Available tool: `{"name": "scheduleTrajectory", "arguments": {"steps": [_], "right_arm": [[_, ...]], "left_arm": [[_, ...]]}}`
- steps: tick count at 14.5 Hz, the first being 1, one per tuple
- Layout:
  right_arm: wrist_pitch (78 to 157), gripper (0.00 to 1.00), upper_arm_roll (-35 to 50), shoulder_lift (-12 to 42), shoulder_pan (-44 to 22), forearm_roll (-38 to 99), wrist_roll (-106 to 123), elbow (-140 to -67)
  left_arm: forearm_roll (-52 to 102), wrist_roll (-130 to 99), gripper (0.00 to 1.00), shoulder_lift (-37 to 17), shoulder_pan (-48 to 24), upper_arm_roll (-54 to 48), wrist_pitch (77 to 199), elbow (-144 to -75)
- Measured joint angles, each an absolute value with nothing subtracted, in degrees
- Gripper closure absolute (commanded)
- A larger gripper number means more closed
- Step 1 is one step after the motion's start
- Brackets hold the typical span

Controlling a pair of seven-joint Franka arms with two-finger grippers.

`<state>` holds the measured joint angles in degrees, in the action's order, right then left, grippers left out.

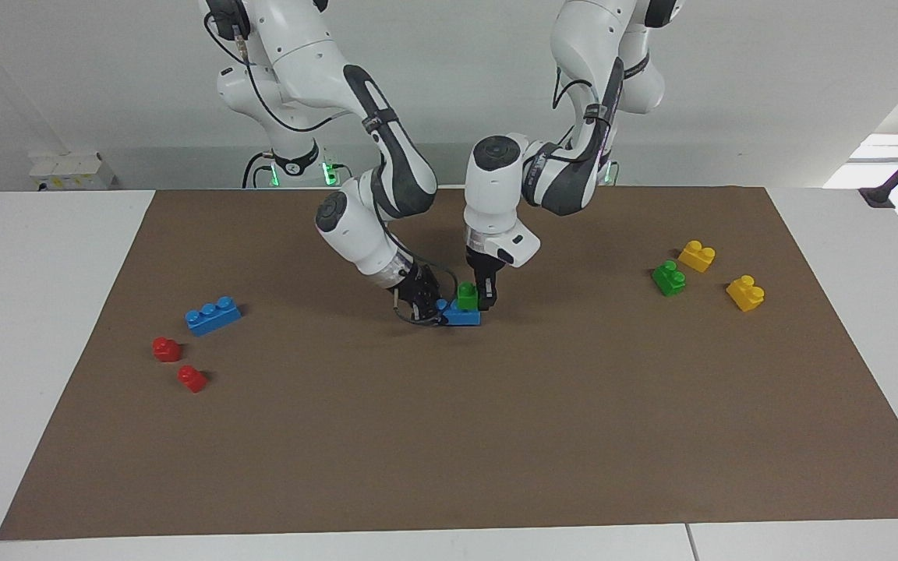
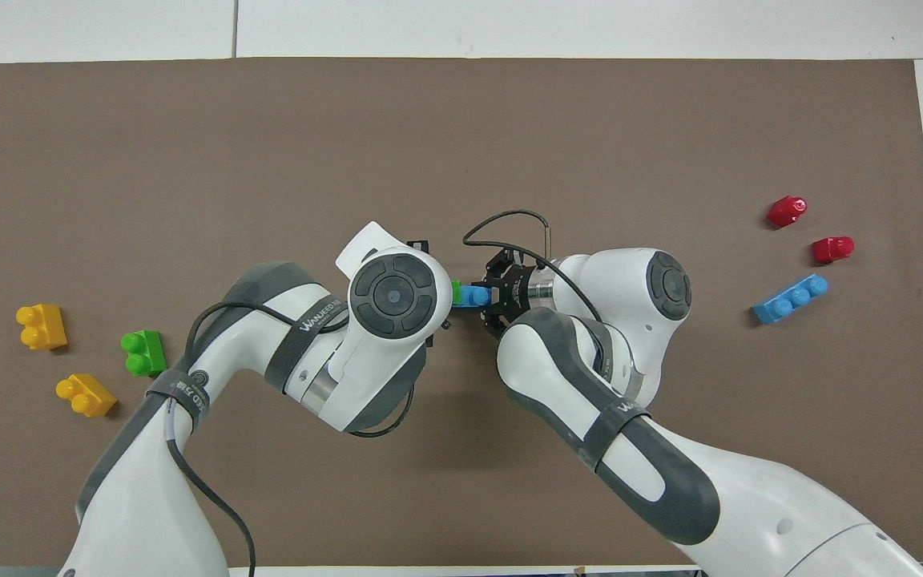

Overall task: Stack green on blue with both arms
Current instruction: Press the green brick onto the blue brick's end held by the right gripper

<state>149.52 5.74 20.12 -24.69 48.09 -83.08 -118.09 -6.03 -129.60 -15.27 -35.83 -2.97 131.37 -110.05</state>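
Mid-mat, a long blue brick [image 1: 458, 315] [image 2: 475, 296] lies flat, and my right gripper [image 1: 427, 309] [image 2: 497, 296] is shut on its end toward the right arm. A small green brick [image 1: 466, 294] is just above the blue brick's other end, with my left gripper [image 1: 483, 299] shut on it from above. In the overhead view the left wrist hides that gripper, and only a sliver of the green brick [image 2: 455, 291] shows.
Another blue brick [image 1: 213, 315] and two red bricks [image 1: 166, 348] lie toward the right arm's end. Another green brick [image 1: 668, 277] and two yellow bricks [image 1: 696, 255] lie toward the left arm's end. The brown mat [image 1: 496, 436] covers the table.
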Motion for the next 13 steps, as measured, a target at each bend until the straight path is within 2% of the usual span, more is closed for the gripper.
{"name": "scheduleTrajectory", "arguments": {"steps": [13], "right_arm": [[151.1,1.0,5.8,20.7,-24.7,48.2,-83.1,-118.2]], "left_arm": [[-7.2,-132.7,1.0,-16.6,-38.3,-2.7,132.8,-109.8]]}}
